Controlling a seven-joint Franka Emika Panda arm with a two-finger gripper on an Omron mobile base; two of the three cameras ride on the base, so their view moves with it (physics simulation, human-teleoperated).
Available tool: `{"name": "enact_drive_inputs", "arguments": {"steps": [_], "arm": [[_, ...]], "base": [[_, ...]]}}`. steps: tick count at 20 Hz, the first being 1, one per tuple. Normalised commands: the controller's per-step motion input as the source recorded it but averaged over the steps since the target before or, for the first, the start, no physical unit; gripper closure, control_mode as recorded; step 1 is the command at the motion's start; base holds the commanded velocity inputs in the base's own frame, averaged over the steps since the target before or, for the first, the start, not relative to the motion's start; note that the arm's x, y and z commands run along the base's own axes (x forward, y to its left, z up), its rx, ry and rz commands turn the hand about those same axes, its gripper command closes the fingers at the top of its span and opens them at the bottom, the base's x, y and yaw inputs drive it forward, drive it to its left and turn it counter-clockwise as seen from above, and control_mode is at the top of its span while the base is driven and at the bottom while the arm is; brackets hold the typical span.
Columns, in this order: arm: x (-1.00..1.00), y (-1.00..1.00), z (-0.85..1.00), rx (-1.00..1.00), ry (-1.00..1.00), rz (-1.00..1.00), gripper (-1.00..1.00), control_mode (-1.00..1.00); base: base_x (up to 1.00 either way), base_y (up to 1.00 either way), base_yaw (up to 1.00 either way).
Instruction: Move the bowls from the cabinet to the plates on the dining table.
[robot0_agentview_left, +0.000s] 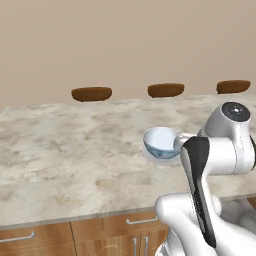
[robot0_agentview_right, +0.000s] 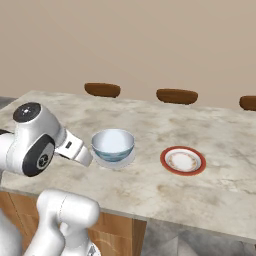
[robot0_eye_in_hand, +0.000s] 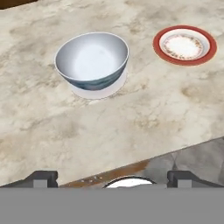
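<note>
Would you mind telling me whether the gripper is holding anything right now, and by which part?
Nothing is held. The gripper has its jaws wide apart, back from the patterned bowl, which sits on the pale plate.

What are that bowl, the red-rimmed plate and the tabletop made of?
The bowl looks like glazed ceramic: glossy white inside, blue-green pattern outside. The red plate seems glazed ceramic too, with a shiny rim and speckled pale centre. The dining table looks like polished beige marble, veined and mottled, though everything here is rendered.
</note>
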Motion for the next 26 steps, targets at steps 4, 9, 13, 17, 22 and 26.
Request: {"name": "enact_drive_inputs", "arguments": {"steps": [4, 9, 13, 17, 22, 26], "arm": [[-0.92, 0.17, 0.57, -0.15, 0.06, 0.13, -1.00, -1.00], [-0.81, 0.09, 0.58, -0.17, 0.06, 0.08, -1.00, -1.00], [-0.23, 0.01, 0.19, -0.05, 0.01, 0.03, -1.00, -1.00], [0.00, 0.00, 0.00, 0.00, 0.00, 0.00, -1.00, -1.00], [-0.01, 0.01, 0.00, 0.00, 0.00, 0.00, -1.00, 1.00], [0.00, 0.00, 0.00, 0.00, 0.00, 0.00, -1.00, 1.00]], "base": [[0.00, 0.00, 0.00], [0.00, 0.00, 0.00], [0.00, 0.00, 0.00], [0.00, 0.00, 0.00], [-0.01, 0.01, 0.00], [-0.85, 0.00, 0.01]]}}
